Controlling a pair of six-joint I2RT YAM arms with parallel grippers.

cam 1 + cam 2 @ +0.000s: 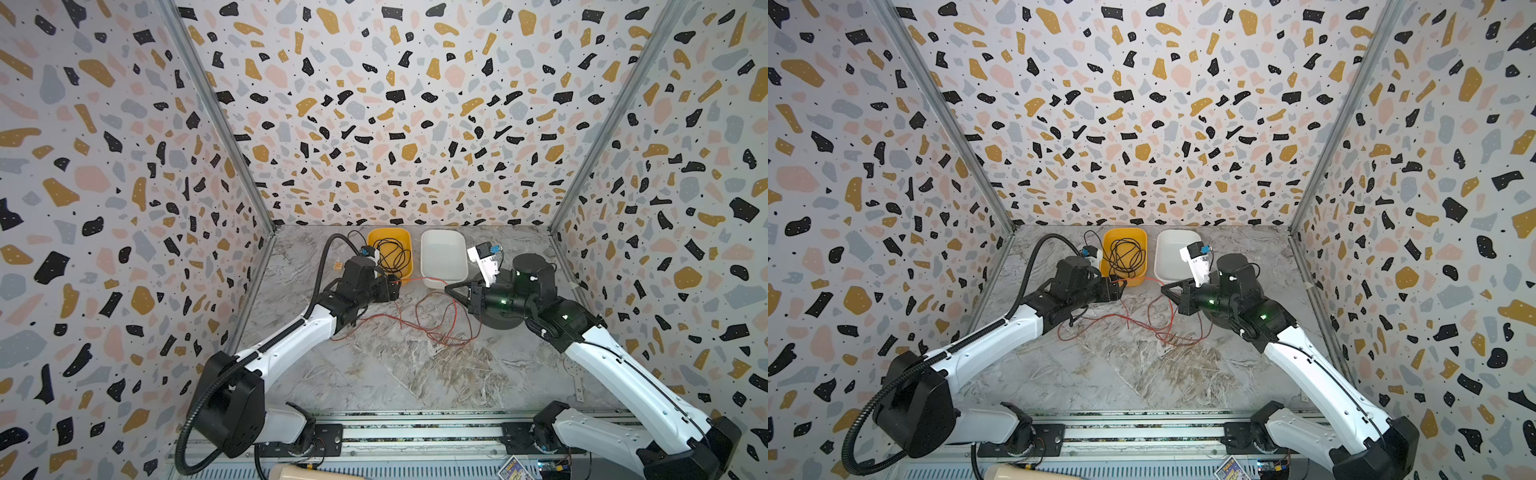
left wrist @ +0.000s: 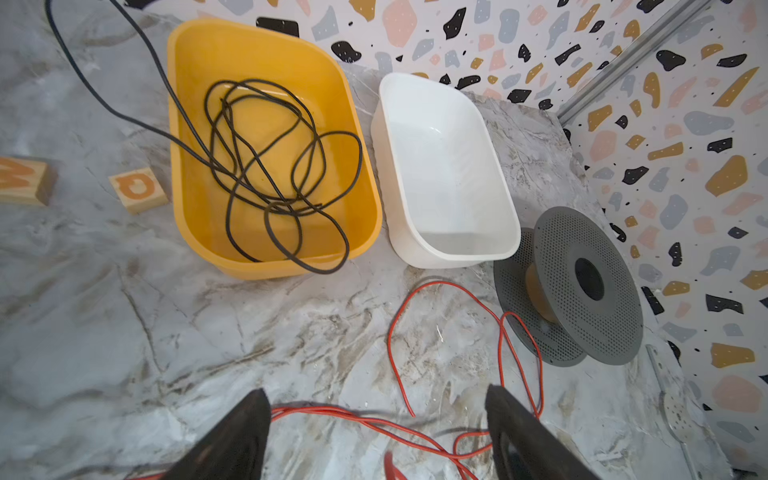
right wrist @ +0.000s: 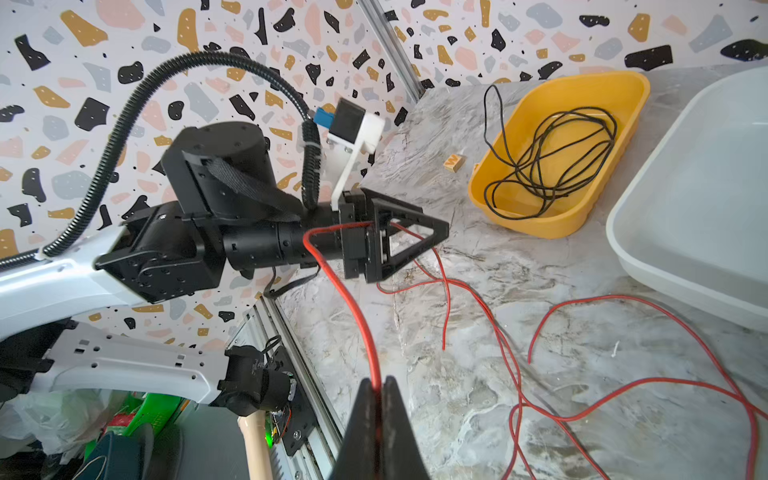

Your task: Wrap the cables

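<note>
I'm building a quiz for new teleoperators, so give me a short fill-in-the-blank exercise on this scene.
1. The black wire lies in the ____ tub.
2. The white tub beside it is ____.
3. The right end effector is shut on the cable, whose colour is ____.
4. The left end effector stands ____, with the cable passing between its fingers.

Missing words: yellow; empty; red; open.

red cable (image 3: 370, 349), yellow tub (image 2: 257, 54), white tub (image 2: 449, 166)
</note>
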